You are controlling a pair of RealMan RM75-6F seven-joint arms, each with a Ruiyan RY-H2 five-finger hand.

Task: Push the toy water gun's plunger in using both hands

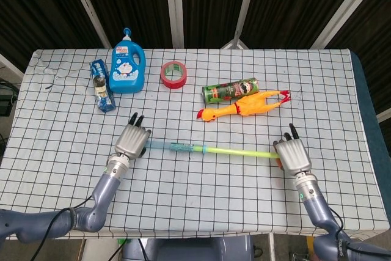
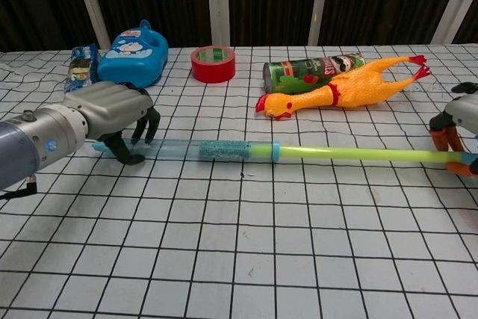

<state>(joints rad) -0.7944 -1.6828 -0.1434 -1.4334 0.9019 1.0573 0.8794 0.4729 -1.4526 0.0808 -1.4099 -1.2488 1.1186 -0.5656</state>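
The toy water gun lies across the table. Its clear blue barrel (image 1: 177, 147) (image 2: 216, 149) points left, and its yellow-green plunger rod (image 1: 241, 151) (image 2: 351, 155) is drawn far out to the right. My left hand (image 1: 131, 140) (image 2: 112, 121) arches over the barrel's left tip, with fingers behind it, the thumb in front, and fingertips down on the cloth. My right hand (image 1: 292, 154) (image 2: 464, 113) holds the blue plunger handle (image 1: 279, 163) (image 2: 448, 140) at the rod's right end. The chest view cuts off most of that hand.
Behind the gun lie a rubber chicken (image 1: 244, 106) (image 2: 336, 91) and a green chip can (image 1: 230, 90) (image 2: 310, 72). Further back are a red tape roll (image 1: 173, 74), a blue detergent bottle (image 1: 127, 62) and a small blue carton (image 1: 102, 85). The checked tablecloth (image 1: 195, 200) covers the table.
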